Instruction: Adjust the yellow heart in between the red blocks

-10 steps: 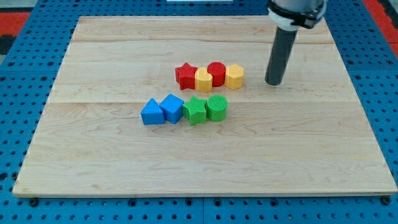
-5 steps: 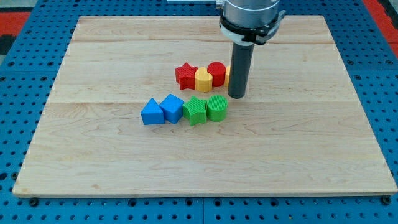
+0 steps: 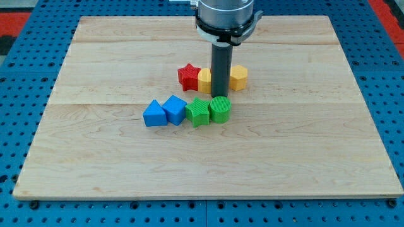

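Note:
The yellow heart [image 3: 205, 80] sits in a row between the red star [image 3: 187, 77] on its left and a red round block that my rod now hides. A yellow hexagon [image 3: 238, 77] ends the row on the right. My tip [image 3: 220, 94] stands just below that row, right above the green round block [image 3: 220, 109], in the narrow gap between the two rows. The rod covers the red round block and the heart's right edge.
A lower row holds a blue triangle [image 3: 153, 114], a blue block [image 3: 175, 110], a green star [image 3: 198, 112] and the green round block, all touching. The wooden board [image 3: 95, 164] lies on a blue pegboard surface.
My tip has moved from the right of the yellow hexagon leftward and slightly down, to the gap between the rows. The blocks have not visibly moved.

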Robot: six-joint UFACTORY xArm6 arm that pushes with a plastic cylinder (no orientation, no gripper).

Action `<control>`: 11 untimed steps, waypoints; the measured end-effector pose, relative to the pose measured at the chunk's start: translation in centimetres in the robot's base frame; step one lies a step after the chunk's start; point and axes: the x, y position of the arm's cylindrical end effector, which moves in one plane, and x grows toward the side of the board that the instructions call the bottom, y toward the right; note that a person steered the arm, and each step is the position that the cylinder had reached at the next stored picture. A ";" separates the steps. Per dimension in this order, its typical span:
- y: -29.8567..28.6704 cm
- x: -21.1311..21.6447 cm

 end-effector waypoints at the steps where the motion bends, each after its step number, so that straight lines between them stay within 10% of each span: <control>1: -0.3 0.0; 11: -1.8 -1.5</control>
